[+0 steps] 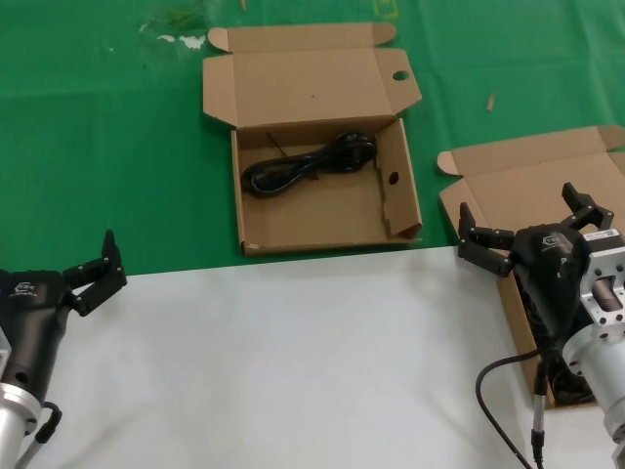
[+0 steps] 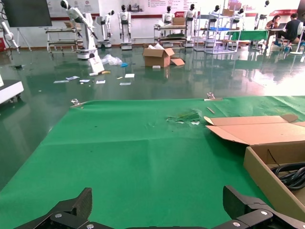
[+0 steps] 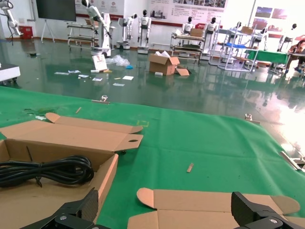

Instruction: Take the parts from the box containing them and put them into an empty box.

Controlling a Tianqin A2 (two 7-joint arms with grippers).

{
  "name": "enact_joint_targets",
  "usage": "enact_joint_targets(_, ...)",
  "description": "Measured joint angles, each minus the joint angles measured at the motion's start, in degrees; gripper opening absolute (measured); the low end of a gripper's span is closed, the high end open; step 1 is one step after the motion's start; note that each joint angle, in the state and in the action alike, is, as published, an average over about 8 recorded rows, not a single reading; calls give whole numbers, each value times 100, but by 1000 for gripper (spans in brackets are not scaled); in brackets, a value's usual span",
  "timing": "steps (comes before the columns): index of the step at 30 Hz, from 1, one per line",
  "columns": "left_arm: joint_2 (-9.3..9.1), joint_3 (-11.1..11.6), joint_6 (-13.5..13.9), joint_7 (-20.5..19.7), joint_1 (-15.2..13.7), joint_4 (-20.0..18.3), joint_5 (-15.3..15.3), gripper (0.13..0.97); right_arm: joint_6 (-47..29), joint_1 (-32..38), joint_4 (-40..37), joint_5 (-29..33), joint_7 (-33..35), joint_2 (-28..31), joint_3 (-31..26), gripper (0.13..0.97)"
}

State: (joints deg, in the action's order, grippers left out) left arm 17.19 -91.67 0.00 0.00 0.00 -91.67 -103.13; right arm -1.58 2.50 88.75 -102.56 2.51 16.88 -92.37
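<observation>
One black power cord (image 1: pixel 309 164) lies coiled in the holed cardboard box (image 1: pixel 322 220) at the table's far middle. Probably light, floppy and tangle-prone, it is best pinched across the bundled loops. The right gripper (image 1: pixel 532 227) hovers wide-fingered over the source box (image 1: pixel 488 195) at the right edge; the left gripper (image 1: pixel 98 274) waits open near the left edge. The table carries green cloth (image 1: pixel 107 147) and a white sheet (image 1: pixel 283 362); beyond lies a glossy hall floor (image 2: pixel 143 81).

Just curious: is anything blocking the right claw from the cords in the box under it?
Nothing visible does. The right gripper hangs open above the box, whose lid is folded back; the cords lie partly hidden under the arm.
</observation>
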Motion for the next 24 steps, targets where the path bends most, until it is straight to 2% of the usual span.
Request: enact_joint_targets(24, 0, 0, 0, 0, 0, 0, 0, 966, 0, 0, 0, 0, 0, 0, 0, 966)
